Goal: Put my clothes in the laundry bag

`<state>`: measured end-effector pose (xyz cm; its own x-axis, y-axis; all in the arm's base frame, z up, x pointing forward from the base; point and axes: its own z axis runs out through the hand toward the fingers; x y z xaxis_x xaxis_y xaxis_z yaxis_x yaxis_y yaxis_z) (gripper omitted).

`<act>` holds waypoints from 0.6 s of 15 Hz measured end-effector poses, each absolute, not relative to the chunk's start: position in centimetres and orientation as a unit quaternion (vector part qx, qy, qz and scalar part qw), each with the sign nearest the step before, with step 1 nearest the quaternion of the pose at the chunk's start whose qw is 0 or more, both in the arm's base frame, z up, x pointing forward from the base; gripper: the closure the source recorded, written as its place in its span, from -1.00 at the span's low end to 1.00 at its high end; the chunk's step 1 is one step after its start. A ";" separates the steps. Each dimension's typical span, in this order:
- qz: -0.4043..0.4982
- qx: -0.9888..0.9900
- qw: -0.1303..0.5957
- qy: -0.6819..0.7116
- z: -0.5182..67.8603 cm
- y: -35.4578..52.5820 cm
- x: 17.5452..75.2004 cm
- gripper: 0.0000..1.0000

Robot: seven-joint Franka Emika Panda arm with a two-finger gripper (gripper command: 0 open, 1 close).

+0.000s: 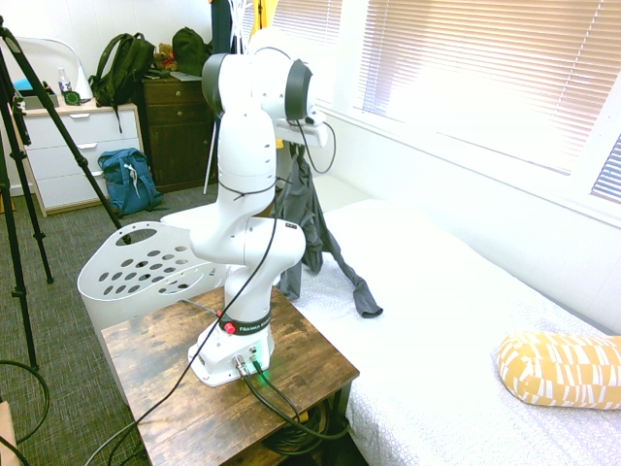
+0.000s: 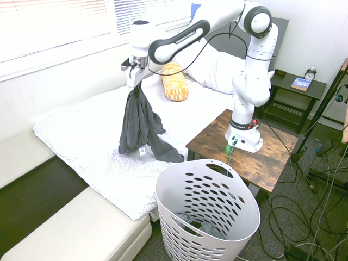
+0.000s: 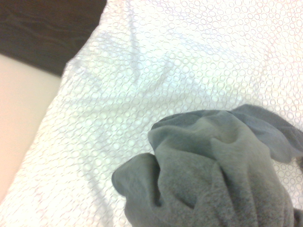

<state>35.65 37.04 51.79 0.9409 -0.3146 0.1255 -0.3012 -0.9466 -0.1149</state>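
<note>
My gripper is shut on the top of the dark grey clothes, which hang down from it over the white bed. The lowest fold trails on the bedspread. From the other side, the clothes dangle behind the arm, one end lying on the bed. The wrist view shows the bunched grey clothes close up above the dotted bedspread. The white laundry bag, a holed plastic basket, stands on the floor beside the bed's corner and the wooden table, with some fabric inside. It also shows in the first exterior view, laundry bag.
A yellow patterned pillow and white pillows lie at the bed's head. The arm stands on a wooden table. A nightstand holds a book and clock. A blue backpack leans on a dresser. A cream bench borders the bed.
</note>
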 end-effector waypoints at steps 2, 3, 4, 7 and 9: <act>-0.069 -0.990 0.046 0.110 58.1 38.7 25.9 1.00; -0.070 -0.993 0.043 0.088 60.7 39.0 20.3 1.00; -0.070 -0.994 0.043 0.065 63.1 39.0 13.8 1.00; -0.083 -0.996 0.034 0.015 65.0 38.7 -6.9 1.00; -0.085 -0.996 0.021 -0.012 60.1 40.0 -16.8 1.00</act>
